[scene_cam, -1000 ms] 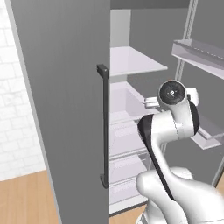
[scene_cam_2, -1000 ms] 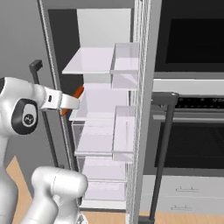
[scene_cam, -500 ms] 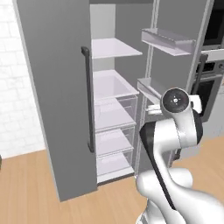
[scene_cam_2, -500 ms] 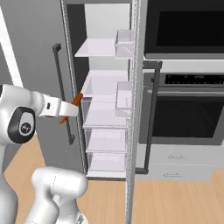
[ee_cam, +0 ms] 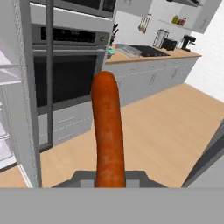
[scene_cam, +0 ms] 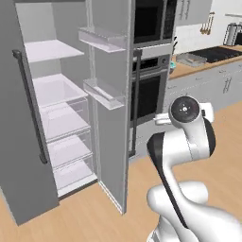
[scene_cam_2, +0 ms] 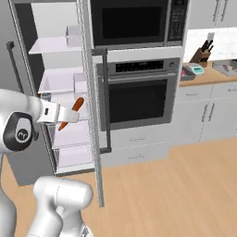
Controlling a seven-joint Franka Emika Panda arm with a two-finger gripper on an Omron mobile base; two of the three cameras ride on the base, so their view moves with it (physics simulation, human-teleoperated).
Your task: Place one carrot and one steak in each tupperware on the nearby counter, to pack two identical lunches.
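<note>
Kitchen flooring of pale wood spreads across the lower half of all three views, with the tall grey fridge [scene_cam: 71,108] standing open at the left and a black wall oven [scene_cam_2: 139,90] beside it. At the left middle of the right base view the gripper [scene_cam_2: 69,115] is clenched on a carrot [scene_cam_2: 71,112], which sticks out orange and slanted from between the jaws, in front of the fridge shelves. In the hand view the same carrot [ee_cam: 108,131] rises from the bottom centre, its rounded end pointing toward the oven and the far run of cabinets.

Outward from there, the counter [scene_cam: 203,66] lies at the upper right of the left base view, well apart from the arm. On it sits a shallow grey container that looks like one tupperware [scene_cam: 191,59]; something reddish that looks like steak lies in it, and I cannot make out the second one with any certainty. In the hand view a grey tray shape [ee_cam: 127,49] shows on the counter just right of the oven, probably the same piece.

As a judgement: the task is in an early or middle stretch. One carrot is in hand and out of the fridge but not yet delivered. What looks like steak is visible on the counter, and the fridge shelves look bare. Carrying this carrot to the counter, releasing it into a tupperware, and whatever remains of the other items are left to do.
</note>
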